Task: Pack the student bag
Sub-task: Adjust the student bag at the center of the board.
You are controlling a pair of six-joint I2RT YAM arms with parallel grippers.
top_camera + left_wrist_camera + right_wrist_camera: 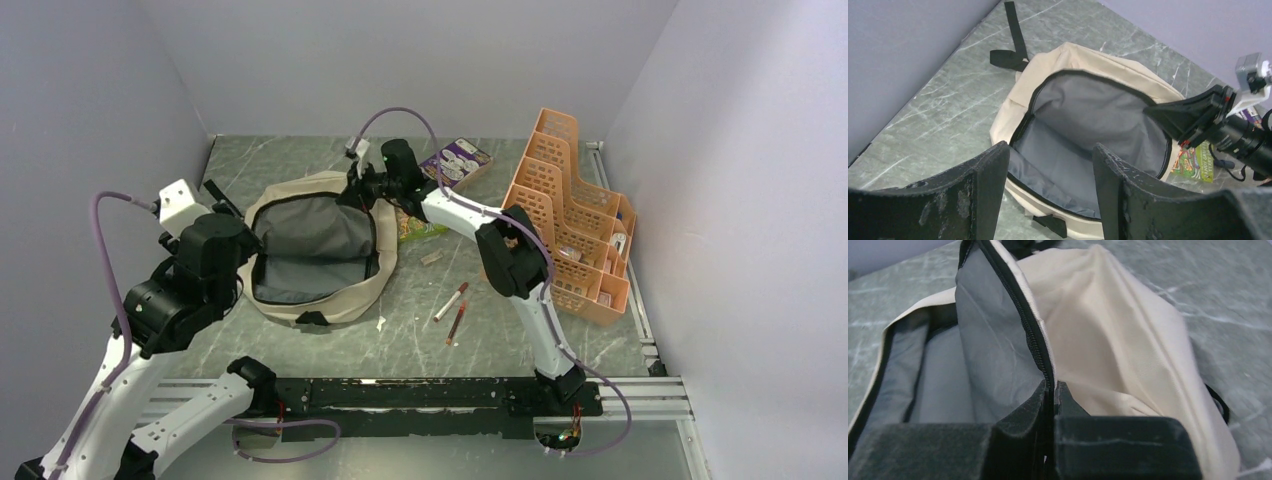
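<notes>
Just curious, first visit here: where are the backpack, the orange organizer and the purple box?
backpack (310, 245): overhead view, grey lining inside the opening.
orange organizer (532, 198): overhead view, perforated side wall.
purple box (457, 160): overhead view, printed top face.

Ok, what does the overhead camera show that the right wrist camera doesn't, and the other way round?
Only the overhead view shows the orange organizer, the purple box, two pens and the left gripper beside the student bag. Only the right wrist view shows, close up, the right gripper shut on the zipper edge. Both show that bag lying open with its grey lining exposed.
</notes>
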